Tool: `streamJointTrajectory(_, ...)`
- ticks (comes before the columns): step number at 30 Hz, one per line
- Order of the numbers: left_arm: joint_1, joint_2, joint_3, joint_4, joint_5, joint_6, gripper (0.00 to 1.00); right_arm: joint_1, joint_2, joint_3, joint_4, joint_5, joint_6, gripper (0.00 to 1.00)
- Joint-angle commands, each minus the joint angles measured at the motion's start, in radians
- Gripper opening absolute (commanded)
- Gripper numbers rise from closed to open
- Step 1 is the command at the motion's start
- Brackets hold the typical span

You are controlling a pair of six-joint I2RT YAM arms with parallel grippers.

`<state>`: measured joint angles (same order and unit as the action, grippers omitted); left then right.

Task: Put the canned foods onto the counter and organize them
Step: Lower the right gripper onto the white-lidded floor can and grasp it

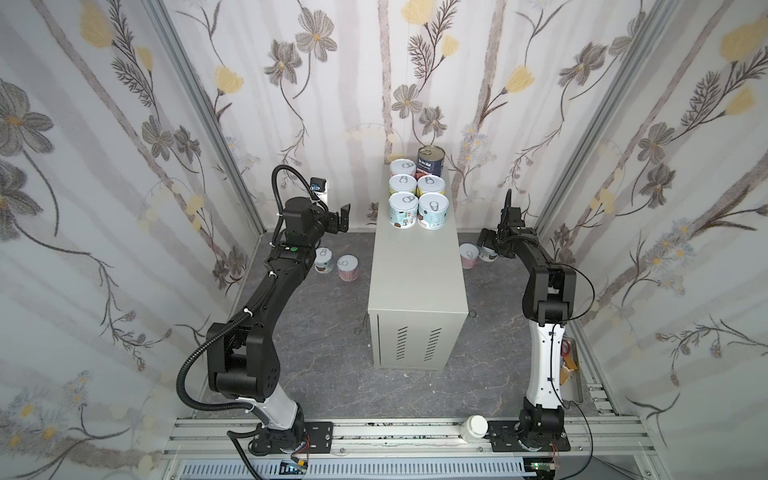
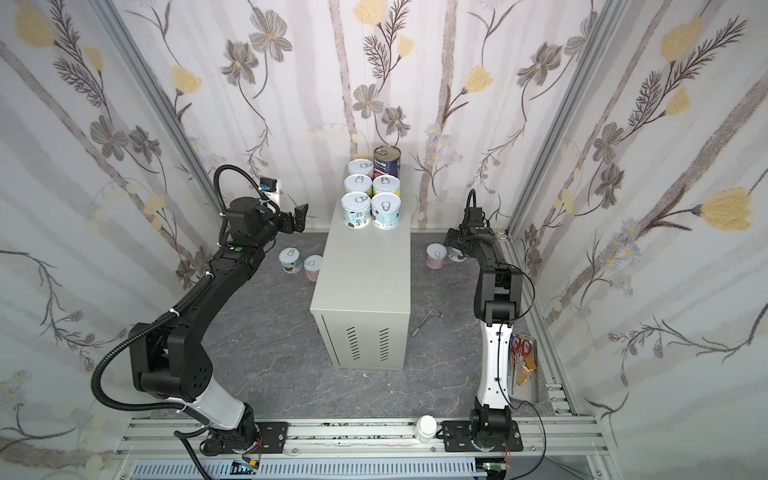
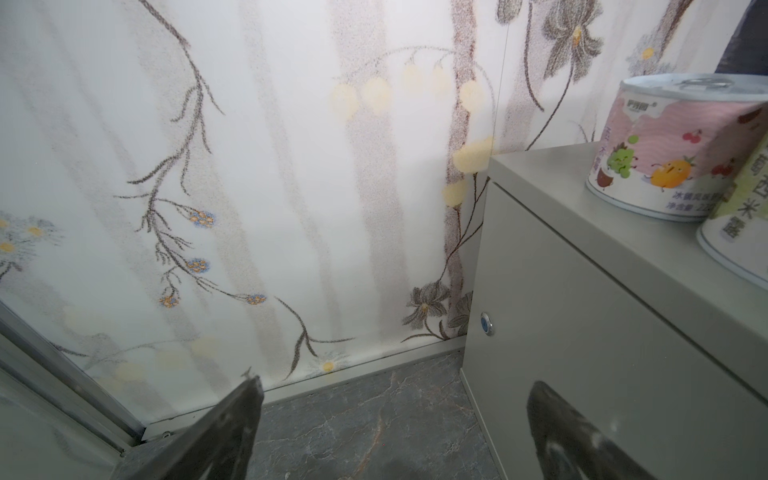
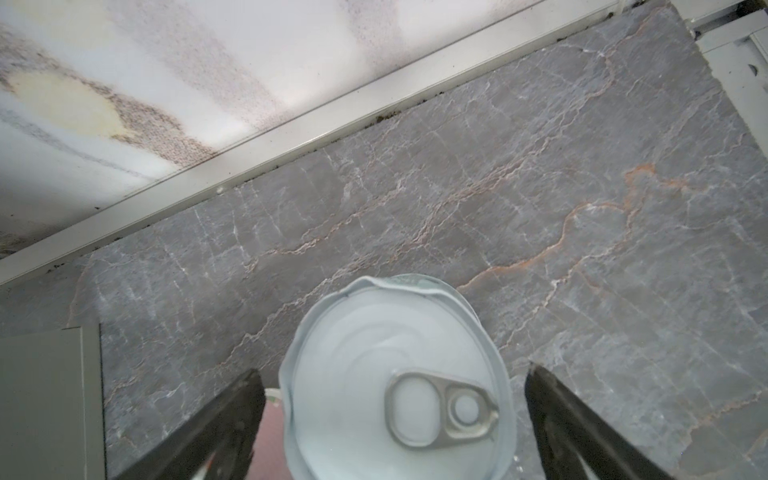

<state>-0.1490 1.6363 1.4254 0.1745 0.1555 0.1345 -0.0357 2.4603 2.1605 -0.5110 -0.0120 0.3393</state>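
Observation:
The counter stands mid-floor, with several canned foods grouped at its far end, the tall dark-blue can rearmost. A blue can and a pink can sit on the floor to its left, and another pink can to its right. My right gripper is low and open, its jaws on either side of a pale-lidded can with a gap on each side. My left gripper hangs open and empty beside the counter's far left edge, near a pink can.
A white plastic bottle lies on the front rail. Scissors lie on the floor right of the counter. A metal tray of tools sits by the right wall. Flowered walls enclose three sides.

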Motion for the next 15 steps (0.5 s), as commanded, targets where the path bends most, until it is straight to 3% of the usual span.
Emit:
streamJointTrajectory(1,-0.001,0.012,0.022,0.0,0.017,0.013,1.0,-0.004,0.019,0.02,0.005,0.014,0.012,0.93)
streamJointTrajectory(15,0.0,0.035,0.055,-0.023,0.026,0.01,1.0,-0.01,0.054,0.025,0.0,0.001,-0.005,0.71)
